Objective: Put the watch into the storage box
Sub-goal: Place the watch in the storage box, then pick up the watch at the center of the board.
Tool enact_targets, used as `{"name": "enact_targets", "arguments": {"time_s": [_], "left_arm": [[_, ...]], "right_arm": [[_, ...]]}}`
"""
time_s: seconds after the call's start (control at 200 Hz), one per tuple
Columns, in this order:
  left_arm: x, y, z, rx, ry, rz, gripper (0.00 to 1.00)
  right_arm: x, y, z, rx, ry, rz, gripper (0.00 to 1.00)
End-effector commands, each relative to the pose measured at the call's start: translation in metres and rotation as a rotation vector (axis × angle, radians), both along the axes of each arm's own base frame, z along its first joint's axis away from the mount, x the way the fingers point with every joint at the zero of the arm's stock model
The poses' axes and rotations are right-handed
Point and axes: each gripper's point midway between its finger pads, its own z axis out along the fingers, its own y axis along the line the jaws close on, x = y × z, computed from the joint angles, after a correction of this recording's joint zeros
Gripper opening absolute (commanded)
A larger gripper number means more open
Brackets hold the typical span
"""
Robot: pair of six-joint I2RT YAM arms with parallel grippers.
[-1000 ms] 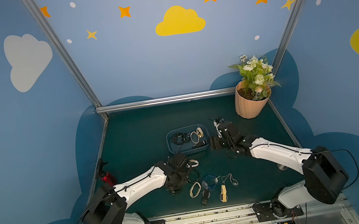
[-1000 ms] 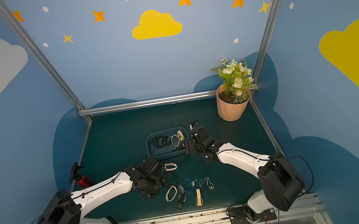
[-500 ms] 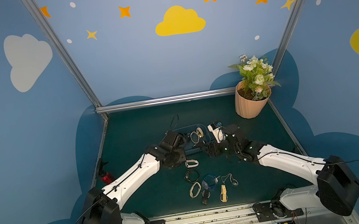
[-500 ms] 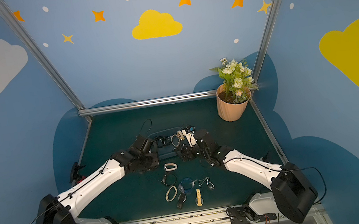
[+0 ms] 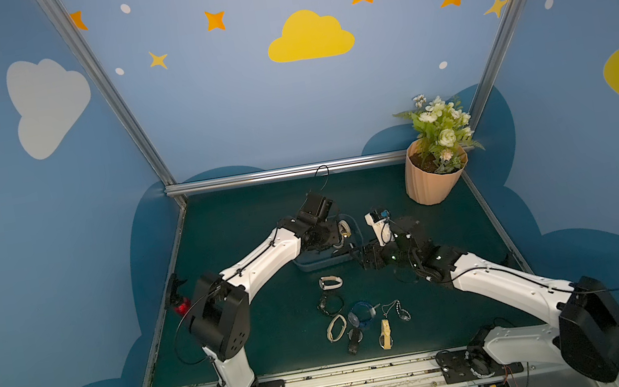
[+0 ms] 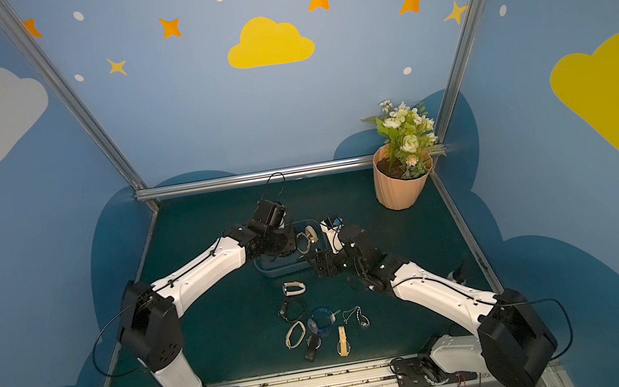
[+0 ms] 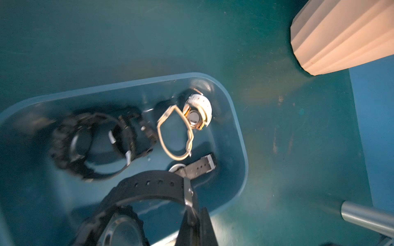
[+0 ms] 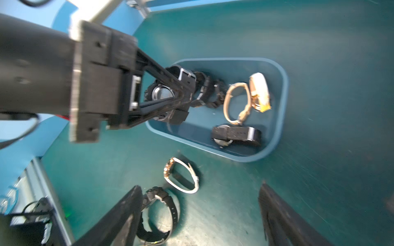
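Left pincer now over storage box, clamping watch; other watches inside

White-shelled arms with black joints, thin black cables, black fingers.

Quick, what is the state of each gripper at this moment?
Left gripper: closed, holding a black watch over the storage box.
Right gripper: open, holding nothing.

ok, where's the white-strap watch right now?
In both top views the white-strap watch lies on the green mat, outside the storage box, just on its near side, between the box and a black watch.
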Motion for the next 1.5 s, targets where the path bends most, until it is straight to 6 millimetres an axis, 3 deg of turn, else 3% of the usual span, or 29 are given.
{"name": "enact_targets", "arguments": {"time_s": [0.0, 0.155, 0.38, 0.506, 0.646, 0.821, 0.906, 1.111, 1.287, 1.422, 1.492], "left_arm": [[0.014, -0.018, -0.003, -0.025, -0.014, -0.048, 0.05], [0.031, -0.026, -0.018, -0.008, -0.008, -0.045, 0.05], [0.040, -0.031, -0.043, 0.004, 0.038, -0.047, 0.12], [0.041, -0.030, -0.038, -0.018, 0.045, -0.048, 0.20], [0.038, -0.033, -0.017, -0.063, 0.021, -0.051, 0.53], [0.029, -0.028, 0.030, -0.134, -0.055, -0.051, 0.91], [0.020, -0.023, 0.053, -0.172, -0.095, -0.060, 1.00], [-0.024, 0.013, 0.091, -0.180, -0.162, -0.077, 1.00], [-0.074, 0.048, 0.080, -0.094, -0.181, -0.164, 1.00], [-0.093, 0.058, 0.065, -0.117, -0.207, -0.174, 1.00], [-0.097, 0.051, 0.064, -0.177, -0.236, -0.199, 1.00]], "right_arm": [[0.003, -0.012, -0.001, -0.009, 0.004, -0.060, 0.86], [0.002, -0.016, 0.000, -0.005, 0.013, -0.075, 0.86], [0.004, -0.024, -0.002, -0.020, 0.010, -0.102, 0.86], [0.006, -0.027, -0.002, -0.027, 0.017, -0.115, 0.86], [0.012, -0.035, -0.003, -0.028, 0.017, -0.169, 0.86], [0.016, -0.041, 0.004, -0.027, 0.016, -0.201, 0.86], [0.018, -0.046, 0.004, -0.037, 0.007, -0.226, 0.86], [0.016, -0.056, -0.003, -0.099, 0.052, -0.254, 0.86], [0.018, -0.066, -0.020, -0.157, 0.085, -0.303, 0.86], [0.017, -0.075, -0.036, -0.264, 0.171, -0.335, 0.86], [0.012, -0.084, -0.047, -0.322, 0.211, -0.359, 0.85]]}}
